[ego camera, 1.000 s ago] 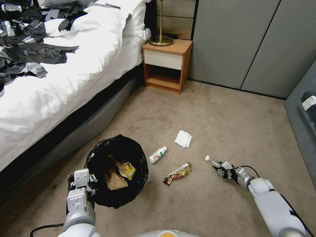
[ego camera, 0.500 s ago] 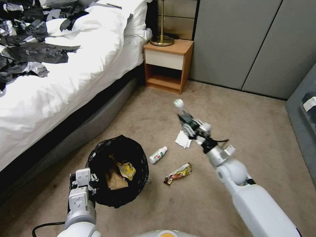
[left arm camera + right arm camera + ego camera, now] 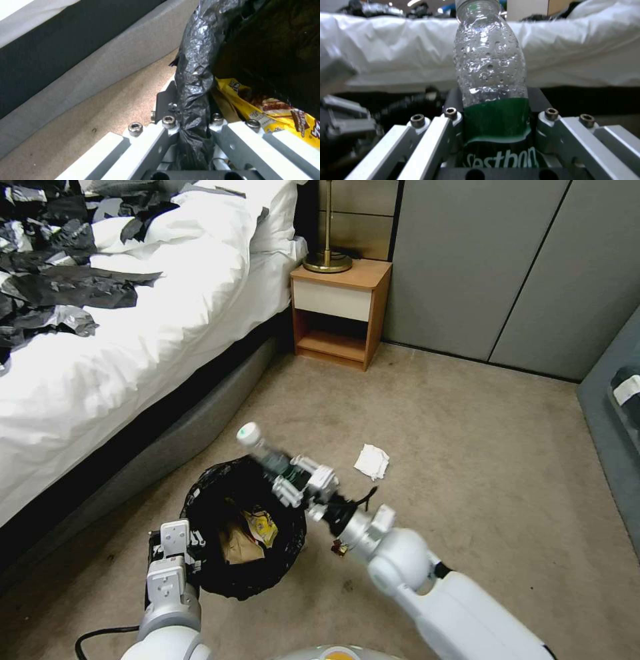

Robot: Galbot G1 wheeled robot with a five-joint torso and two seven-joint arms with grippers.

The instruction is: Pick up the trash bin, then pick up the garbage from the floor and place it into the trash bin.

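The trash bin (image 3: 243, 530) is kept just above the carpet floor (image 3: 467, 447), close beside the bed (image 3: 100, 367), with its mouth turned upward. It is held this way by the left pincer (image 3: 175, 553), which is clenched on the left part of the rim; in the left wrist view the black bag (image 3: 195, 82) over the rim is seen pinched between the two fingers (image 3: 156, 140). Such a grip at the rim leaves the whole opening free, so that garbage can be dropped in from above. A brown paper bag (image 3: 233, 545) and a yellow wrapper (image 3: 261, 527) are already lying inside.

The right pincer (image 3: 287, 473) is grasping a small plastic bottle (image 3: 263, 450) by its green label, with the capped end pointing away toward the bed. The bottle is carried over the far right part of the bin's rim, probably so that it falls into the bag when it is let go; part of it seems not yet over the opening.

On the floor a white tissue (image 3: 371, 461) is left, well apart from the bin. Only a small end of a gold wrapper (image 3: 339, 547) is seen behind the right arm.
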